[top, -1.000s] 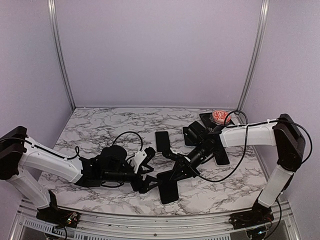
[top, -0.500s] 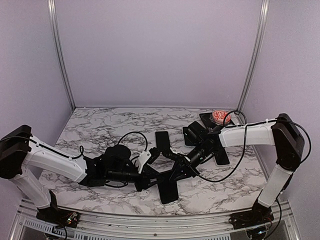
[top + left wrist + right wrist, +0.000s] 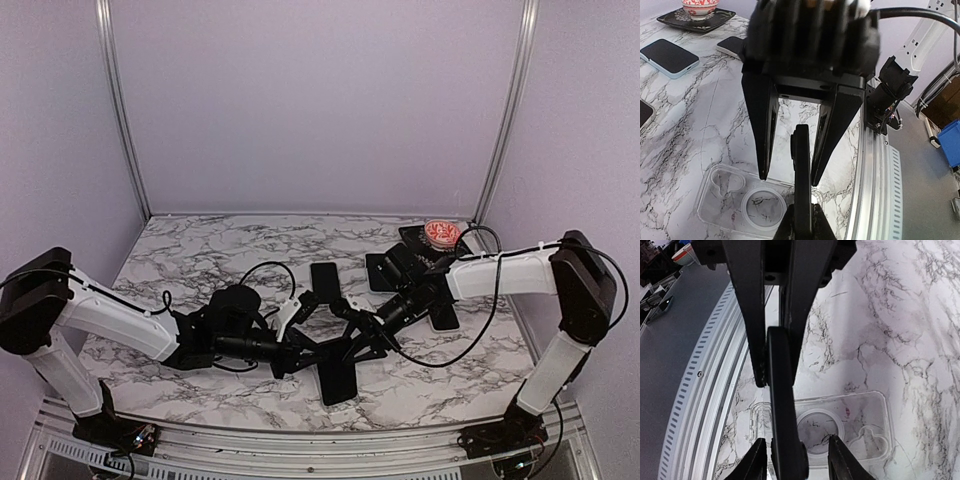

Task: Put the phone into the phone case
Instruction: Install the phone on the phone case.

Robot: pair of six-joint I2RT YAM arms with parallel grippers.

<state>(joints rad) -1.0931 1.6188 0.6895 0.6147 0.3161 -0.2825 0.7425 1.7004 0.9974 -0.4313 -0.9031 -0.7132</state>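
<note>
The black phone (image 3: 801,170) hangs on edge above the table, seen edge-on in both wrist views. My left gripper (image 3: 803,211) is shut on its near end. My right gripper (image 3: 797,440) stands open around the phone (image 3: 782,390), with a gap on one side. In the left wrist view the right gripper's fingers (image 3: 764,125) straddle the phone without pressing it. The clear phone case (image 3: 740,202) lies flat on the marble right below, its ring and camera cut-out showing (image 3: 860,422). From above, both grippers (image 3: 303,345) (image 3: 352,338) meet over the phone (image 3: 337,380).
A second black phone (image 3: 323,282) lies behind the grippers. More phones (image 3: 441,312) (image 3: 670,52) rest at the right. A black tray (image 3: 415,237) with a red-and-white bowl (image 3: 441,233) sits at the back right. The table's metal front rail (image 3: 875,165) runs close by.
My left gripper moved right and shut on the phone. My right gripper, which held the phone before, has opened and let go of it.
</note>
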